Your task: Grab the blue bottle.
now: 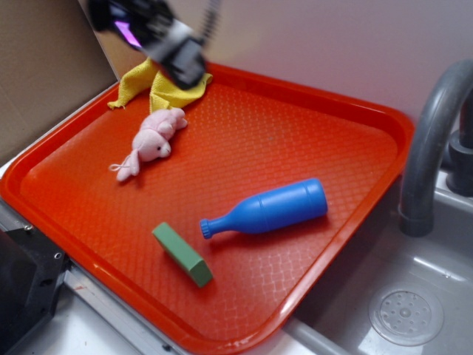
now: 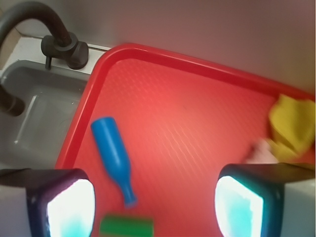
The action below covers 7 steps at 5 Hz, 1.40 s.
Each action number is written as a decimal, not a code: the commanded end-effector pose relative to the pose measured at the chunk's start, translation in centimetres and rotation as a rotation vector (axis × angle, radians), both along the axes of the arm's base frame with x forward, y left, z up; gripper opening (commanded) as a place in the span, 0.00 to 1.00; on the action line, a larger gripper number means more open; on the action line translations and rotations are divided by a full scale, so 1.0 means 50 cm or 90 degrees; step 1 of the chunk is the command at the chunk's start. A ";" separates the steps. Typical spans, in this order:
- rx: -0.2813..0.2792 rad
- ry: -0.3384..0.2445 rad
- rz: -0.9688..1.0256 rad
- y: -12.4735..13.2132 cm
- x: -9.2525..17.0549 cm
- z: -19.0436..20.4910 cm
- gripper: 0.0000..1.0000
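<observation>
On my exterior feed the pincer (image 1: pixel 179 65) hung blurred above the far corner of the red tray (image 1: pixel 336 111), over the yellow cloth (image 1: pixel 159 85). It held nothing. On the wrist feed its two fingers (image 2: pixel 69 207) stood wide apart at the bottom corners of the frame, with the bottle's cap end and the green block showing between them.

The blue bottle (image 1: pixel 270 208) lay on its side on the tray floor, well apart from the pincer and untouched by it. On the wrist feed the bottle (image 2: pixel 114 158) sat ahead of the pincer and toward the side of the finger at frame left, with its ridged cap pointing back toward the pincer and its wide body pointing away, toward the tray rim nearest the sink.

The green block (image 1: pixel 182 254) lay flat just beside the bottle's cap end; I could not confirm whether they touched. On the wrist feed the block (image 2: pixel 126 226) showed between the fingers at the bottom edge.

The pink plush toy (image 1: pixel 151 142) lay near the cloth, close to the pincer. The grey faucet (image 1: pixel 429 148) rose beyond the tray, over the grey sink (image 1: pixel 403 299), which had a round drain in its floor.
</observation>
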<state>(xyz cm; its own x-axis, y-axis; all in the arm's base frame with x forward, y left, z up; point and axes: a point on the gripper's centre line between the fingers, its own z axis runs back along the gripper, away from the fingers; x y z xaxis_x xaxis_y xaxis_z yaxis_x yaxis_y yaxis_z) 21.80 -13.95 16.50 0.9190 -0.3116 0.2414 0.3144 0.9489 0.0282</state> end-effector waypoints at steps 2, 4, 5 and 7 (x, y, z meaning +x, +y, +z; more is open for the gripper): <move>0.025 0.072 -0.113 -0.083 -0.001 -0.174 1.00; 0.077 0.120 -0.140 -0.085 -0.018 -0.260 1.00; 0.081 0.133 -0.146 -0.087 -0.020 -0.283 1.00; 0.107 0.118 -0.143 -0.091 -0.027 -0.237 0.00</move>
